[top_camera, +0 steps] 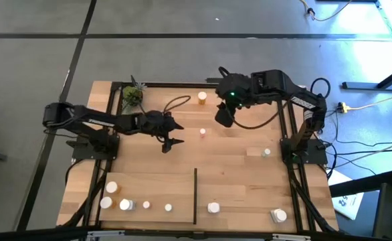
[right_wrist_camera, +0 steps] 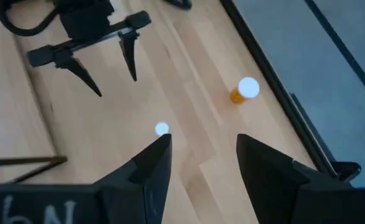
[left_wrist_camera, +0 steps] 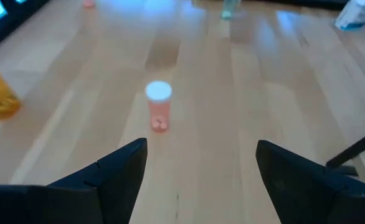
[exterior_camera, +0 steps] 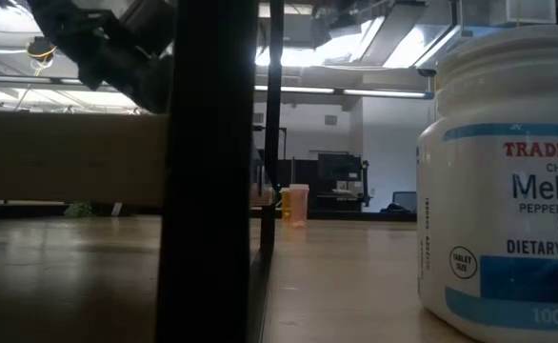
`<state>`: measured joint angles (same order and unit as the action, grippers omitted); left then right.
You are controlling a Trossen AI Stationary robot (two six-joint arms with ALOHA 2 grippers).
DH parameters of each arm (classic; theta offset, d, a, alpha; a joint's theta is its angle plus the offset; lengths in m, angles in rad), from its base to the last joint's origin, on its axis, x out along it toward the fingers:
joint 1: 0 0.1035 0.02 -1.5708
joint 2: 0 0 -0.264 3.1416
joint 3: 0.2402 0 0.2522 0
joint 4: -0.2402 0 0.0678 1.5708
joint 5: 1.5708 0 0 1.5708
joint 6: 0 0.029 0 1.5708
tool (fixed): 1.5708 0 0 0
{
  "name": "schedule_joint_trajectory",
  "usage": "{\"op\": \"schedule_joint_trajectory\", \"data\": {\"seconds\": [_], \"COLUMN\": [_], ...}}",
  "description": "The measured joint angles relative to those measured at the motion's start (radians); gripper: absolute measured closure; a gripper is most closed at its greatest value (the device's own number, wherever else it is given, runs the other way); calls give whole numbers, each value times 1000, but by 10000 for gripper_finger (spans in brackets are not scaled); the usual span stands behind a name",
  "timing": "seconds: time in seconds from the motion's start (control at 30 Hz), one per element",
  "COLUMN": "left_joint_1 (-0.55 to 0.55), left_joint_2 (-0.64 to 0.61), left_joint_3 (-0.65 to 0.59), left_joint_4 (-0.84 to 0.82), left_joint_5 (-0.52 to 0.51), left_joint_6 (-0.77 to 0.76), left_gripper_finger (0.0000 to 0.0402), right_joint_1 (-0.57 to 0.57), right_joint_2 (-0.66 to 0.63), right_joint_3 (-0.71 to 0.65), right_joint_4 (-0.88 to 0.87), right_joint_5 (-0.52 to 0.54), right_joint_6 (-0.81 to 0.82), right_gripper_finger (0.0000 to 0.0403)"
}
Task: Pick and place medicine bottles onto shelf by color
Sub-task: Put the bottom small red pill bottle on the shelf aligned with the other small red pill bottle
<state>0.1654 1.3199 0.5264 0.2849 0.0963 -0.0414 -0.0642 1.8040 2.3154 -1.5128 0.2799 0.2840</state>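
Observation:
A small pink bottle [top_camera: 203, 133] with a white cap stands upright on the wooden table top, just right of my left gripper [top_camera: 172, 134]. That gripper is open, low over the board, and points at the bottle [left_wrist_camera: 158, 107], which is ahead of its fingertips and untouched. My right gripper [top_camera: 223, 115] hangs open and high above the far middle of the board, holding nothing [right_wrist_camera: 201, 165]. An orange bottle [top_camera: 202, 98] stands near the far rail. Several white-capped bottles [top_camera: 125, 204] stand along the near edge.
A green potted plant [top_camera: 133, 96] sits at the far left corner. A thin black divider strip [top_camera: 195, 194] runs from the near edge. A white bottle [top_camera: 266, 152] stands at the right, and a large white one [exterior_camera: 508, 181] is near the front. Black rails edge the board.

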Motion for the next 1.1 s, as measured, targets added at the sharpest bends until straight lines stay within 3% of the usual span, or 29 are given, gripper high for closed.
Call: {"op": "schedule_joint_trajectory", "data": {"seconds": [0.33, 0.53, 0.67, 0.93, 1.1], "left_joint_1": [-31, -32, -32, -11, 34], "left_joint_2": [256, 279, 278, 294, 292], "left_joint_3": [0, 48, 159, 474, 569], "left_joint_4": [362, 327, 164, -429, -575], "left_joint_5": [0, -1, 31, -5, -7], "left_joint_6": [0, 9, 95, 244, 239], "left_gripper_finger": [108, 108, 108, 108, 108], "right_joint_1": [75, 88, 88, 117, 151], "right_joint_2": [-59, -62, -65, -102, -154], "right_joint_3": [0, 0, 0, -1, -1], "right_joint_4": [-12, -18, -20, -35, -24], "right_joint_5": [-19, -20, -19, 66, 127], "right_joint_6": [-1, -6, -32, -71, -77], "right_gripper_finger": [221, 221, 221, 221, 221]}}
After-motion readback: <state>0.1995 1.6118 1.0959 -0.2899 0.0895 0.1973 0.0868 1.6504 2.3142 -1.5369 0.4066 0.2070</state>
